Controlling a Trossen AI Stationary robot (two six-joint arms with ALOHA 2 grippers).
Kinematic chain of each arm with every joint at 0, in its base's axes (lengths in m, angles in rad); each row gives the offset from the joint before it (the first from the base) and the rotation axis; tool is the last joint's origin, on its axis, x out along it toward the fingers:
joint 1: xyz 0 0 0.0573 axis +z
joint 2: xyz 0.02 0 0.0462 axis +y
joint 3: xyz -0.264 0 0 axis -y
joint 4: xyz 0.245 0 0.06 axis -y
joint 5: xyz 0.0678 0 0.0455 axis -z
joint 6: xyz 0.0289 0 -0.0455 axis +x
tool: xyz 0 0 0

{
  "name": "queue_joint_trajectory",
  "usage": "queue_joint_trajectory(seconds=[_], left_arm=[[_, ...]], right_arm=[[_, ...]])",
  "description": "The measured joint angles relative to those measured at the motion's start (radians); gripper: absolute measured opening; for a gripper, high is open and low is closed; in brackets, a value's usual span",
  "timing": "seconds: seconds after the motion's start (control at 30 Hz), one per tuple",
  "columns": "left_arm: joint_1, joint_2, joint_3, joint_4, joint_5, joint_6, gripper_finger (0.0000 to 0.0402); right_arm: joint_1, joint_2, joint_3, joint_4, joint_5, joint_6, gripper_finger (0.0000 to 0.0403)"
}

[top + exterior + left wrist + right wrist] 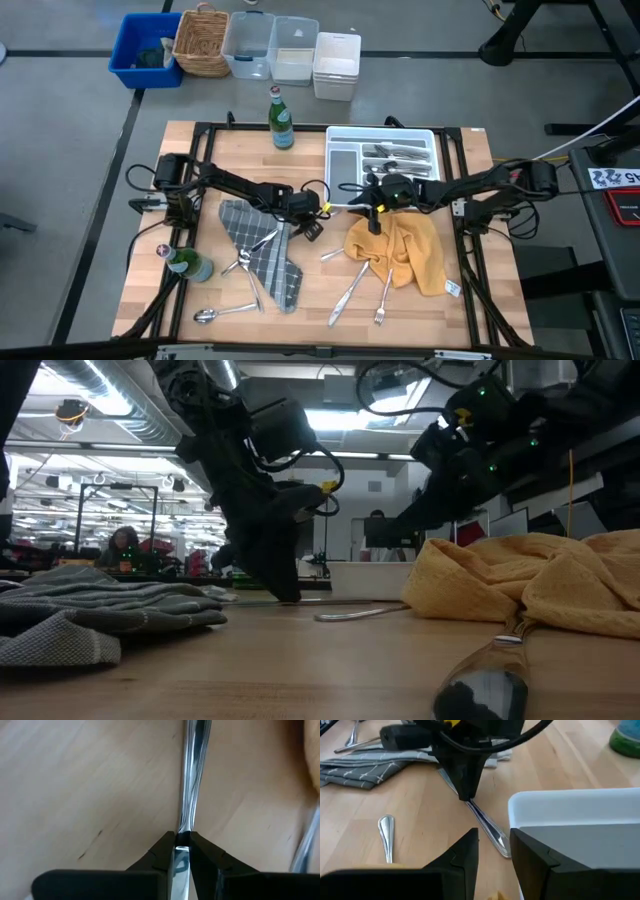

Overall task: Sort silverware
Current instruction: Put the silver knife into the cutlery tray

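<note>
Between the left gripper's [182,841] pinching fingertips lies a utensil handle [192,775].

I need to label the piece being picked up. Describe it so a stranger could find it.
Between the grey cloth and the yellow cloth, on the bare wooden table, lies one slim utensil. Unlike its neighbours, it is pinched by the left gripper.

A grey checked cloth [262,245], a yellow cloth [410,250], 2 green bottles [281,120] and a white tray [345,160] occupy the wooden table [480,300].
</note>
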Motion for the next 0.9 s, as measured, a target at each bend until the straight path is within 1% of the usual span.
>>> queue_joint_trajectory(seconds=[0.23, 0.4, 0.5, 0.7, 0.8, 0.9], left_arm=[[0.000, 0.001, 0.000, 0.023, 0.005, -0.066, 0.0042], [0.000, 0.001, 0.000, 0.040, 0.029, -0.117, 0.0042], [-0.001, 0.005, 0.000, 0.096, 0.090, -0.120, 0.0042], [-0.011, 0.004, 0.000, 0.101, 0.233, -0.103, 0.0042], [-0.018, -0.001, 0.000, 0.105, 0.252, -0.111, 0.0042], [-0.015, -0.020, 0.001, 0.106, 0.256, -0.160, 0.0042]], right_arm=[[0.000, 0.020, 0.000, -0.006, -0.009, 0.000, 0.0115], [0.000, 0.020, 0.000, -0.008, -0.011, 0.000, 0.0115], [0.000, 0.020, 0.000, -0.008, -0.017, 0.000, 0.0115], [0.000, 0.020, 0.000, -0.008, -0.017, -0.001, 0.0115], [0.000, 0.020, 0.009, -0.012, -0.024, -0.001, 0.0115], [0.000, 0.020, 0.048, -0.013, -0.089, -0.034, 0.0115]])
